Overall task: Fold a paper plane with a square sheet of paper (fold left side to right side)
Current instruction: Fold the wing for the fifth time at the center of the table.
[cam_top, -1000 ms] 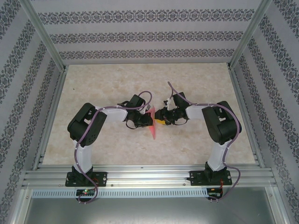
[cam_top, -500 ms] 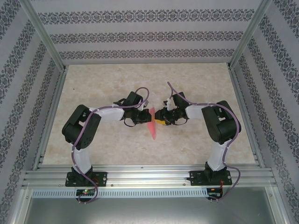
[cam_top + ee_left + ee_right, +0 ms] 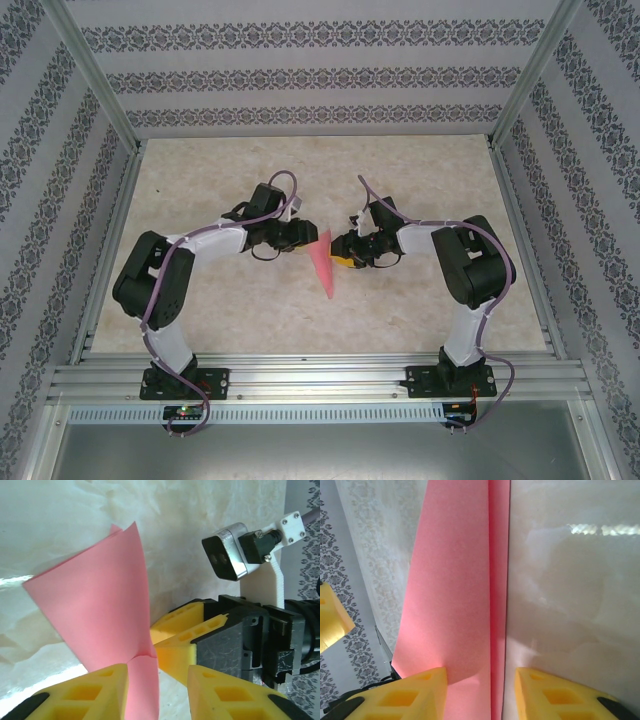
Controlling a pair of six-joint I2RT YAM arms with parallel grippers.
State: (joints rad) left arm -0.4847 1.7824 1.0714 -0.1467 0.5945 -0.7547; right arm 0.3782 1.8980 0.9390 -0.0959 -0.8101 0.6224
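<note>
The pink-red paper plane (image 3: 323, 266) sits near the middle of the worktop (image 3: 420, 180), between the 2 arms. It is a slim triangle with its point toward the arm bases. In the right wrist view it (image 3: 455, 580) runs as a long strip with 1 straight crease along its length, and a narrower layer lies beside that crease.

The left end effector (image 3: 303, 240) is at the paper's wide end from the left. Its yellow fingers (image 3: 85, 695) are spread, and the paper (image 3: 100, 600) passes through the gap close against the left one.

The right end effector (image 3: 338, 252) meets the same end from the right. Its fingers (image 3: 560, 695) are also apart. The paper lies in the gap, its edge tucked behind the left pad and just short of the right one. The 2 end effectors are just beside each other.
</note>
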